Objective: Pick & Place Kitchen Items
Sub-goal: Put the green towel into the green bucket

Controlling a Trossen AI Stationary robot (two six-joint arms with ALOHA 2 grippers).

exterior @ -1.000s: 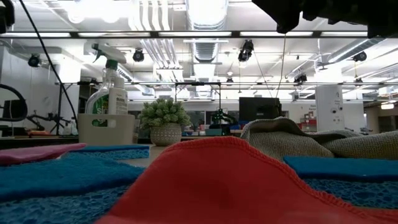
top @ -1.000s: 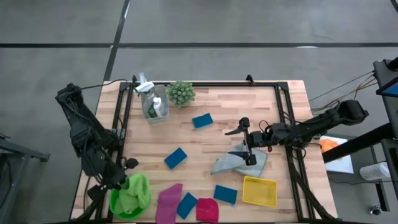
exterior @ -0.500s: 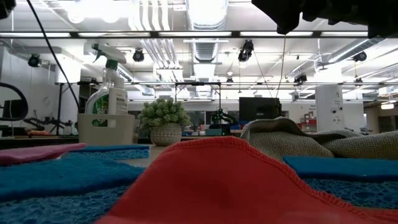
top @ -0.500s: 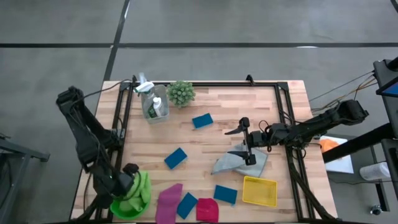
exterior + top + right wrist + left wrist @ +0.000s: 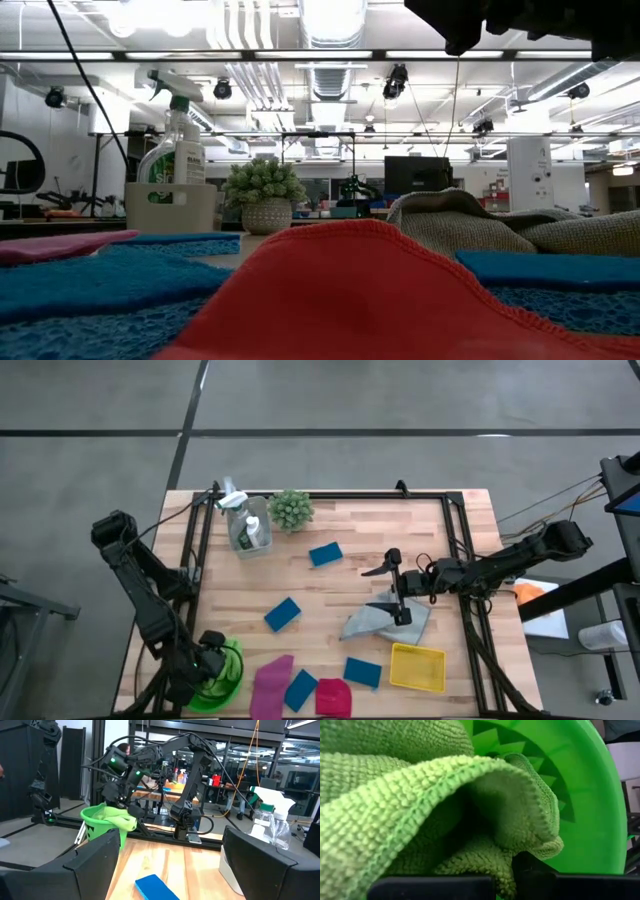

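The left gripper point(image 5: 207, 663) is seen at the table's seven-o'clock corner, down inside the green bowl point(image 5: 232, 682), its fingers clamped shut on the green cloth point(image 5: 420, 805). In the left wrist view the cloth is bunched directly ahead of the fingers and draped against the bowl's inner wall point(image 5: 590, 795), so it is judged to be at its drop place; only a release and a lift are called for.

The right gripper point(image 5: 393, 588) is held over the table at about three o'clock, its fingers spread wide and nothing gripped. The grey cloth point(image 5: 385, 620) lies directly beneath it, stretching toward seven o'clock. A yellow tray point(image 5: 417, 666) sits just beyond at five o'clock.

Blue sponges point(image 5: 283, 613) and a pink cloth point(image 5: 270, 682) lie between the arms; the pink cloth is nearer the left arm.
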